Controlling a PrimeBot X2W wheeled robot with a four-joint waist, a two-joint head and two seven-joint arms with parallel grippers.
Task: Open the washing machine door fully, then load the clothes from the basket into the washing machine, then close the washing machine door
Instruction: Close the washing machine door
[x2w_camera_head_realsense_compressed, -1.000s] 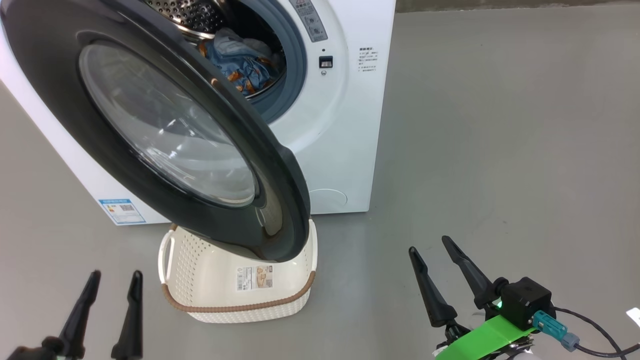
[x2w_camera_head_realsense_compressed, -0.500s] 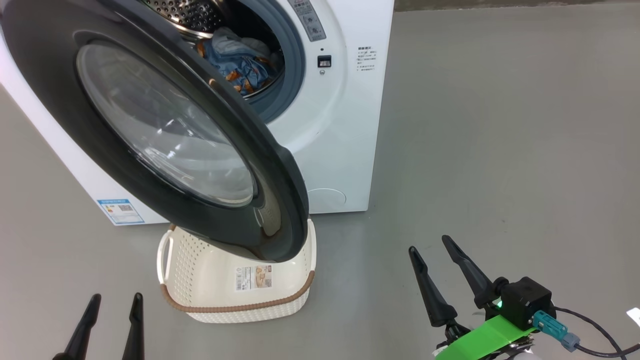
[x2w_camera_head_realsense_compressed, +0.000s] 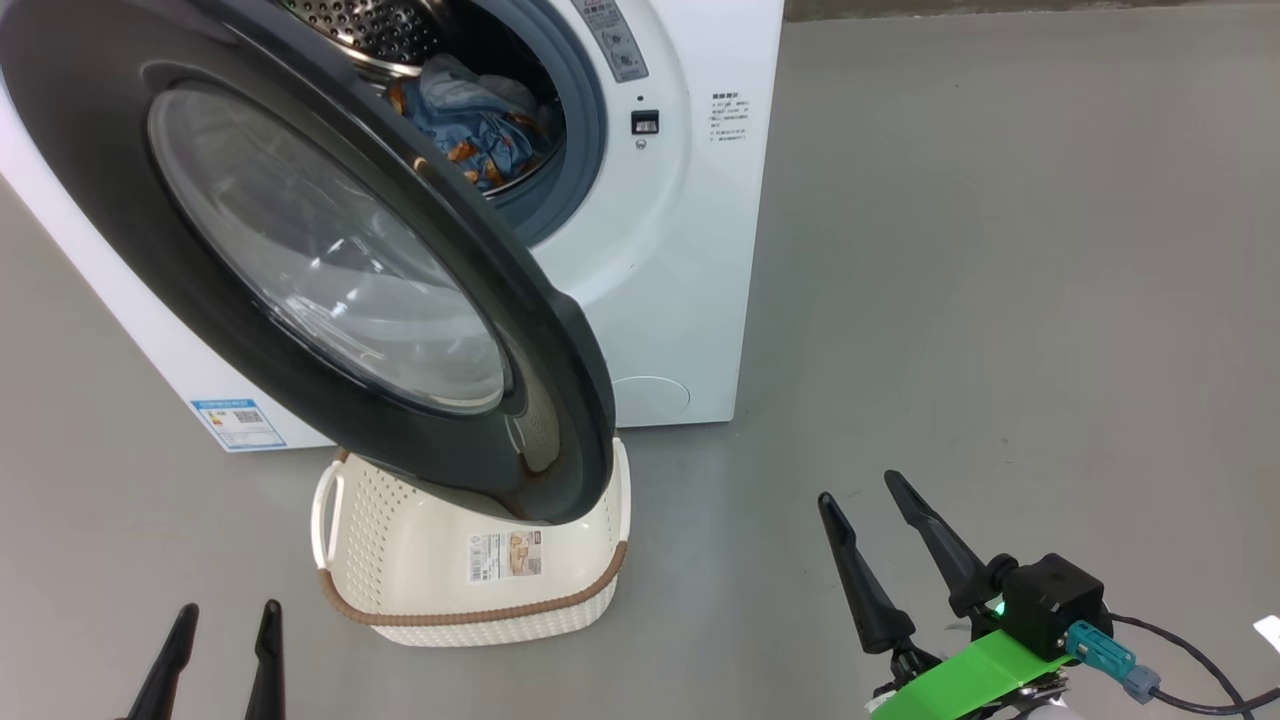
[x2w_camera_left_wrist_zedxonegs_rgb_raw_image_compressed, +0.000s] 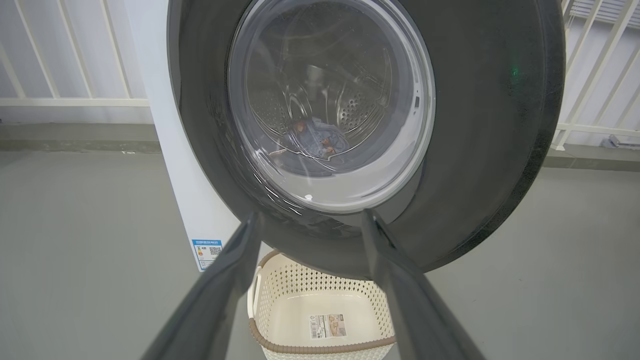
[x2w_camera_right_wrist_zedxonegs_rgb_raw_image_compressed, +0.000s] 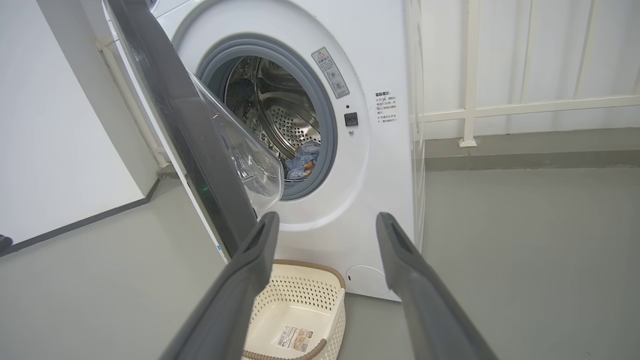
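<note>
The white washing machine (x2w_camera_head_realsense_compressed: 690, 300) (x2w_camera_right_wrist_zedxonegs_rgb_raw_image_compressed: 395, 200) stands with its black-rimmed door (x2w_camera_head_realsense_compressed: 330, 260) (x2w_camera_left_wrist_zedxonegs_rgb_raw_image_compressed: 480, 125) (x2w_camera_right_wrist_zedxonegs_rgb_raw_image_compressed: 185, 135) swung partly open, hanging over the basket. Blue bear-print clothes (x2w_camera_head_realsense_compressed: 480, 125) (x2w_camera_right_wrist_zedxonegs_rgb_raw_image_compressed: 302, 160) lie in the steel drum; through the door glass they show too (x2w_camera_left_wrist_zedxonegs_rgb_raw_image_compressed: 315, 142). The cream basket (x2w_camera_head_realsense_compressed: 380, 540) (x2w_camera_left_wrist_zedxonegs_rgb_raw_image_compressed: 320, 300) (x2w_camera_right_wrist_zedxonegs_rgb_raw_image_compressed: 300, 295) sits on the floor below the door, holding nothing but its label. My left gripper (x2w_camera_head_realsense_compressed: 228, 610) (x2w_camera_left_wrist_zedxonegs_rgb_raw_image_compressed: 310, 215) is open, low at the left, facing the door's outer face. My right gripper (x2w_camera_head_realsense_compressed: 862, 485) (x2w_camera_right_wrist_zedxonegs_rgb_raw_image_compressed: 325, 217) is open with nothing in it, right of the basket.
Grey floor (x2w_camera_head_realsense_compressed: 1000, 250) spreads to the right of the machine. A white railing (x2w_camera_right_wrist_zedxonegs_rgb_raw_image_compressed: 525, 107) runs behind it. A white wall (x2w_camera_right_wrist_zedxonegs_rgb_raw_image_compressed: 55, 125) stands to the machine's left. A cable (x2w_camera_head_realsense_compressed: 1190, 650) trails from my right wrist.
My left gripper has sunk lower in the head view, towards its bottom edge. The picture has drifted slightly left. The door, basket and right gripper hold their places.
</note>
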